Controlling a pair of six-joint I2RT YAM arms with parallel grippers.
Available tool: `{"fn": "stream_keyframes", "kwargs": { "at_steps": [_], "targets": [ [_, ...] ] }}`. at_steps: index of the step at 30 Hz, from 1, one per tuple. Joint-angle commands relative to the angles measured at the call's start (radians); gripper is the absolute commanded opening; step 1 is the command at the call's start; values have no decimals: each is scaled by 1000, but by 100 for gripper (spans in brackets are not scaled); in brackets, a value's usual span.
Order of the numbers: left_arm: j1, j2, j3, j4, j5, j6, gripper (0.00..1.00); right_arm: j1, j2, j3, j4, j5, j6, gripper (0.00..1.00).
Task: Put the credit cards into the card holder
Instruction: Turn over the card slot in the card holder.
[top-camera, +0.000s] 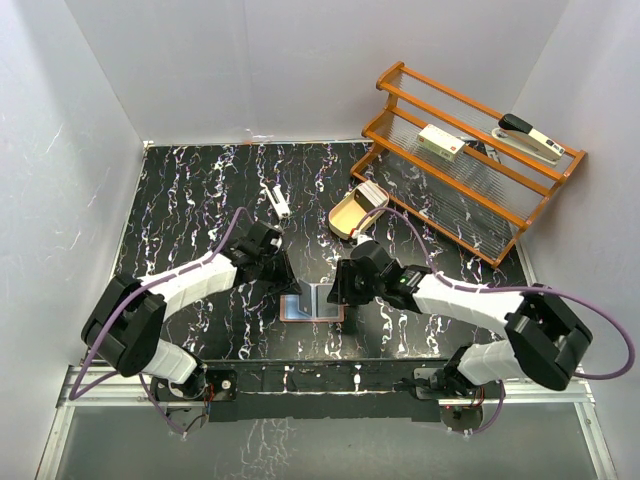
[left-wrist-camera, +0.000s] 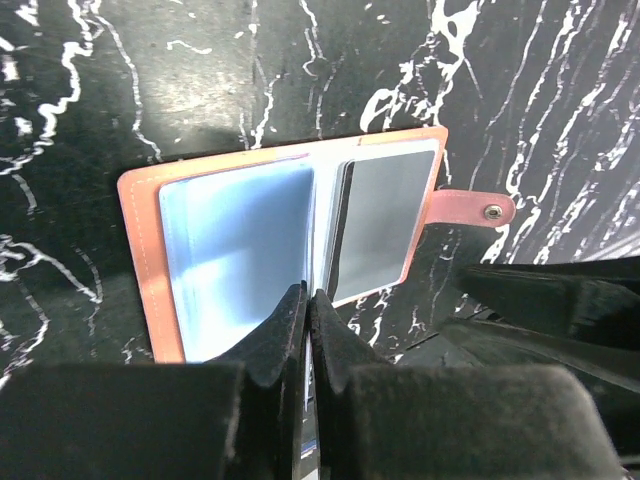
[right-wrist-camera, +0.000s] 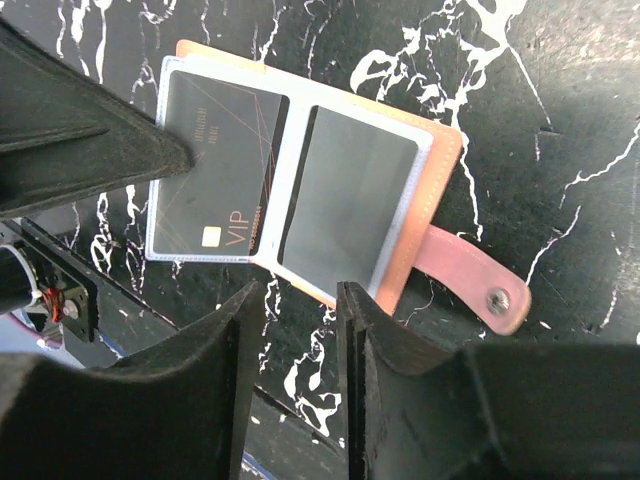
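Note:
The card holder (top-camera: 313, 308) lies open on the black marbled table between my two grippers, its tab to the right (left-wrist-camera: 470, 208). My left gripper (left-wrist-camera: 307, 296) is shut on a thin clear sleeve page of the holder and holds it upright at the spine; the pale blue-grey inside (left-wrist-camera: 235, 255) shows to its left. A dark credit card marked VIP (right-wrist-camera: 215, 175) sits in a sleeve of the card holder (right-wrist-camera: 440, 190). My right gripper (right-wrist-camera: 300, 295) is open and empty just at the holder's right end. A whitish stack (top-camera: 372, 192) lies in the tan tray.
The tan oval wooden tray (top-camera: 345, 225) stands just behind the right gripper. An orange wooden rack (top-camera: 470, 190) at the back right holds a white box with a red mark (top-camera: 440, 142) and a stapler (top-camera: 530, 138). A small white object (top-camera: 277, 200) lies behind the left arm.

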Motion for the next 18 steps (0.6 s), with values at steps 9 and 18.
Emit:
{"fn": "stream_keyframes", "kwargs": {
  "at_steps": [9, 18],
  "targets": [
    [1, 7, 101, -218, -53, 66, 19, -6, -99, 41, -48, 65, -39, 40],
    [-23, -8, 36, 42, 174, -56, 32, -8, -189, 43, -90, 123, -40, 48]
  ]
}}
